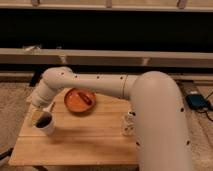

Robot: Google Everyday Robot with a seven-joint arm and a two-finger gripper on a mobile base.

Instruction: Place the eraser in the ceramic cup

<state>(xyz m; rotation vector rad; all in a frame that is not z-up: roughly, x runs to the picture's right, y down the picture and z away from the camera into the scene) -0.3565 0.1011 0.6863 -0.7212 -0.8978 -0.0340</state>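
Observation:
The white ceramic cup [46, 126] stands upright near the left edge of the wooden table [90, 142]. Its mouth is filled by a dark shape [44, 121]; I cannot tell whether this is the black eraser or shadow. No eraser shows anywhere else. My gripper [38, 114] sits at the end of the white arm, just above and to the left of the cup's rim, partly overlapping it. Nothing dark shows at the gripper.
An orange bowl [80, 100] with a reddish-brown stick [87, 98] in it sits at the table's back middle. A small white bottle [129, 124] stands at the right, beside my arm's thick base. A blue device [196, 101] lies on the floor to the right.

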